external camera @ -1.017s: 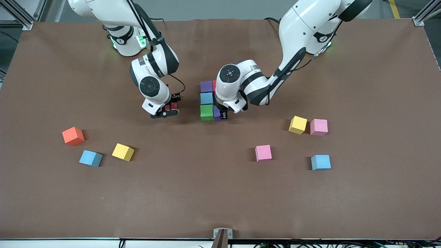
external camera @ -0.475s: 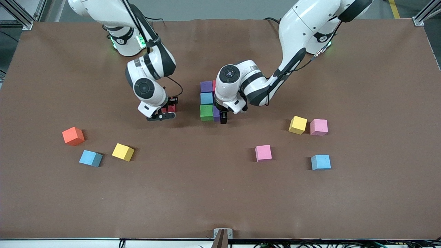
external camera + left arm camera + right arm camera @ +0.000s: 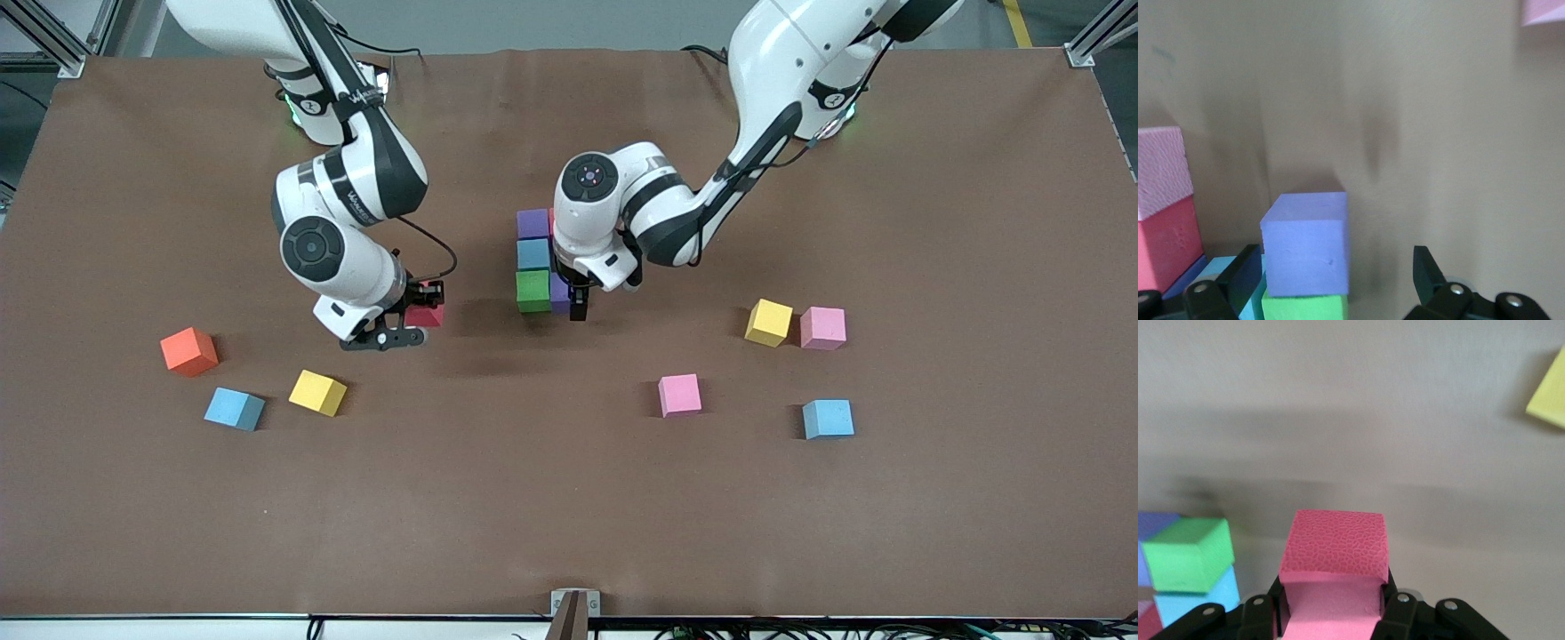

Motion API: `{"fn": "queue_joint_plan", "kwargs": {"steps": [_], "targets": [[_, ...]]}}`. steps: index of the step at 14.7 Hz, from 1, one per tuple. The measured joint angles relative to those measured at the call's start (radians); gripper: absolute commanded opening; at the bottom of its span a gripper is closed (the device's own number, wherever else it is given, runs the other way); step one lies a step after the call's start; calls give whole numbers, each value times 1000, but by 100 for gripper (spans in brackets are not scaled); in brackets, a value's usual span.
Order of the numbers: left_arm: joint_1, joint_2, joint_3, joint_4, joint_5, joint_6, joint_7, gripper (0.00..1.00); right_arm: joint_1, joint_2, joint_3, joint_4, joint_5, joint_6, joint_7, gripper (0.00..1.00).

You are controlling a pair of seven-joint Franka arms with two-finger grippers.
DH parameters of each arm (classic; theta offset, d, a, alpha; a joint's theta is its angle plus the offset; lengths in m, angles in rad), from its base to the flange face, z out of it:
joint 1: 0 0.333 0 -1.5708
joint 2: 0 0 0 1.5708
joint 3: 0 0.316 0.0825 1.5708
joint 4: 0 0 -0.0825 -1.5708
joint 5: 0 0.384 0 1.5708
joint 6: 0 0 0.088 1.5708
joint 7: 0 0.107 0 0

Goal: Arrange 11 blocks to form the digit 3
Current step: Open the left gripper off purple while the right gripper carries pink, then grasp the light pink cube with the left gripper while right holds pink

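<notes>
The right gripper (image 3: 411, 322) has a red cube (image 3: 427, 310) pinched between its fingers, up in the air over bare table toward the right arm's end of the half-built digit 3 (image 3: 536, 264). Over at the figure, the left gripper (image 3: 576, 300) has its fingers spread apart and is rising above a purple cube (image 3: 1306, 241), which sits against the green cube (image 3: 533, 290).

My call: that left gripper should keep rising, clear of the purple cube. The right arm wants to bring the red cube in square to the cluster and set it flush against a neighbour, no gap.

The count: in the cluster, two purple, one light blue, one green, one red and one pink. Loose on the table: two yellow, two pink, two light blue, plus an orange cube (image 3: 188, 350) toward the right arm's end of the table.
</notes>
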Motion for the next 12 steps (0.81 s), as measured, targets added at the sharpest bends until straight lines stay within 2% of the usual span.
{"fn": "queue_joint_plan", "kwargs": {"steps": [3, 5, 10, 12], "targets": [[47, -58, 2, 8, 0, -57, 96, 100, 3, 125, 11, 160, 0, -29, 7, 37], [102, -59, 6, 37, 0, -87, 174, 100, 15, 203, 18, 250, 0, -44, 47, 37], [260, 4, 12, 133, -1, -101, 344, 100, 37, 337, 19, 472, 0, -153, 81, 37], [293, 31, 13, 152, -1, -102, 423, 100, 48, 375, 20, 527, 1, -161, 112, 36]]}}
